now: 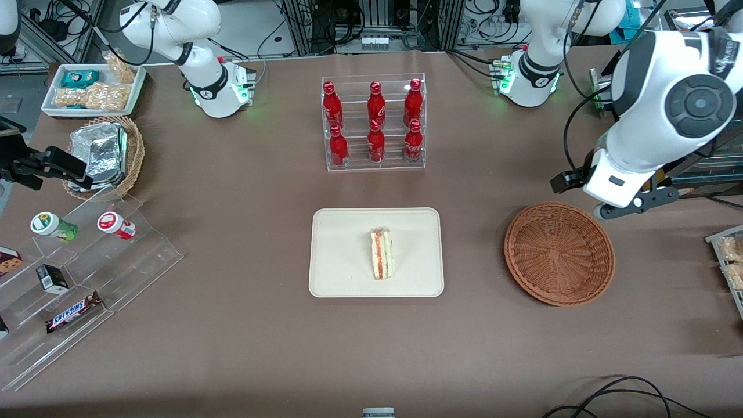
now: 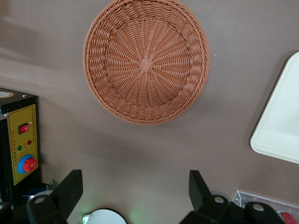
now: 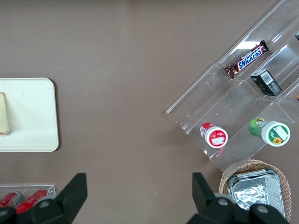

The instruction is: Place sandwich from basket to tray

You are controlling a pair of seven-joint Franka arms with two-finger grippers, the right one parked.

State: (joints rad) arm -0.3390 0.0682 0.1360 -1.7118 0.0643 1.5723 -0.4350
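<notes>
The sandwich (image 1: pixel 381 254) lies on the tray (image 1: pixel 336 273), at nine o'clock from the empty basket (image 1: pixel 559 253). The gripper (image 2: pixel 135 189) hangs above the table beside the basket, fingers spread, holding nothing. Placement looks complete; only parking the arm seems left.

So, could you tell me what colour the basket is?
Reddish-brown woven wicker basket, clearest in the left wrist view.
</notes>
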